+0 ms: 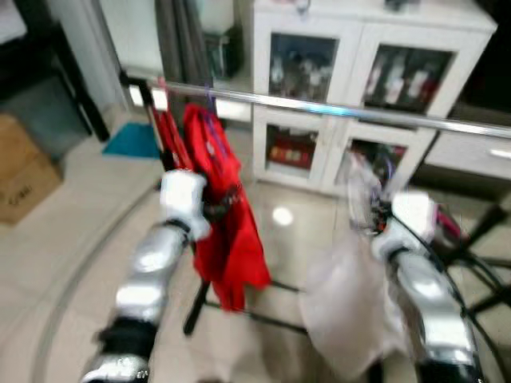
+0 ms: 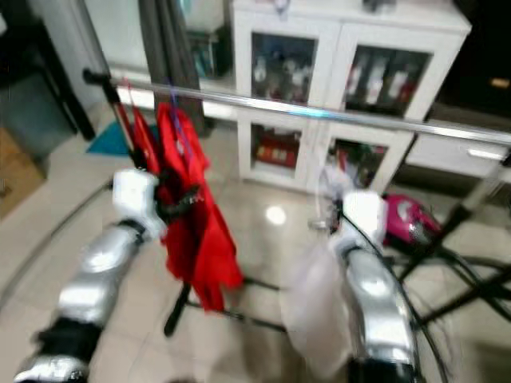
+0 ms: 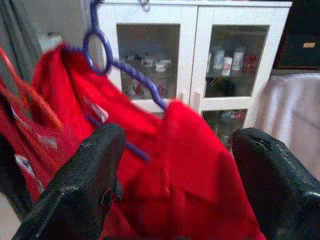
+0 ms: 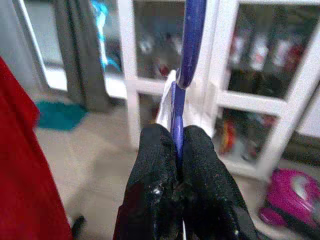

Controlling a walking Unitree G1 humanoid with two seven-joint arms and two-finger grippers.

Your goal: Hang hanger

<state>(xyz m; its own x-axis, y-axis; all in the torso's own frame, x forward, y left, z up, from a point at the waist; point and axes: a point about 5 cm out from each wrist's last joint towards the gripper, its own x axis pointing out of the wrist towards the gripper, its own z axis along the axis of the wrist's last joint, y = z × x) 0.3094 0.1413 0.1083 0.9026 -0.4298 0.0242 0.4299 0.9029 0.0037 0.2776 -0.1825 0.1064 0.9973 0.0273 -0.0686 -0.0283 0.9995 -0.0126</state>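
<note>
White cabinet (image 1: 359,72) behind the rail (image 1: 335,108).
My right gripper (image 4: 176,165) pinches the hanger (image 4: 186,55) below the rail, hook pointing up; my left gripper (image 3: 175,165) gapes at the red shirt (image 1: 227,207).

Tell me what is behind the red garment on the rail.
Behind the red garment stands a white glass-door cabinet on the tiled floor. The cloth covers the rack's post, whose foot emerges below. The open left gripper faces the garment.
</note>
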